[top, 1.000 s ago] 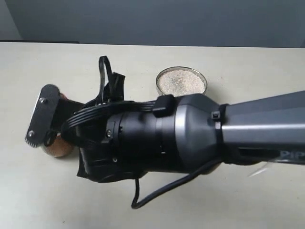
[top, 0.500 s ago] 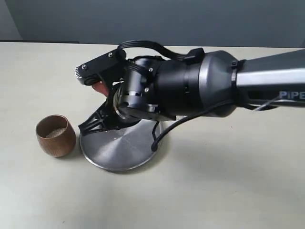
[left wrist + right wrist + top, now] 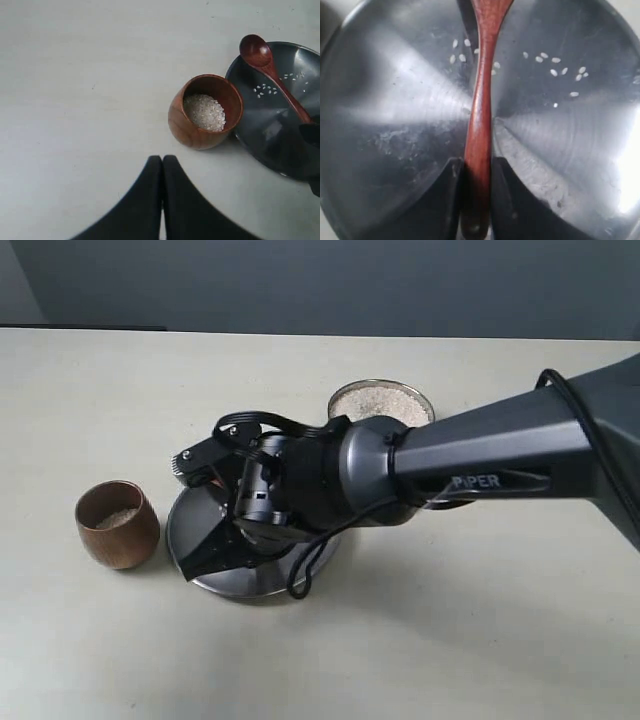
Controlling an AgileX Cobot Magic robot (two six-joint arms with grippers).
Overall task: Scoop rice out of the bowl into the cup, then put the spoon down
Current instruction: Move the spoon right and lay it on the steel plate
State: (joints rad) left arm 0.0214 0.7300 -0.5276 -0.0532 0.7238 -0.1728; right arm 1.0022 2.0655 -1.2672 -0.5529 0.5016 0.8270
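The right gripper [image 3: 477, 172] is clamped on the spoon [image 3: 480, 100], one finger on each side of the slim handle, toward the tail end. The spoon lies low across the steel plate [image 3: 270, 135]. Its empty head reaches the rim next to the cup [image 3: 205, 117], which holds some rice [image 3: 204, 111]. Whether the spoon already rests on the plate I cannot tell. It looks light, stiff and smooth, so a thin rounded handle like this could twist or roll between the fingers. A hold nearer mid-handle would likely balance it better. Once let go it may rock slightly on the shiny plate. The left gripper [image 3: 162, 167] hangs pressed together over the bare table [image 3: 75, 75], holding nothing. The bowl [image 3: 381, 410] stands behind the plate.
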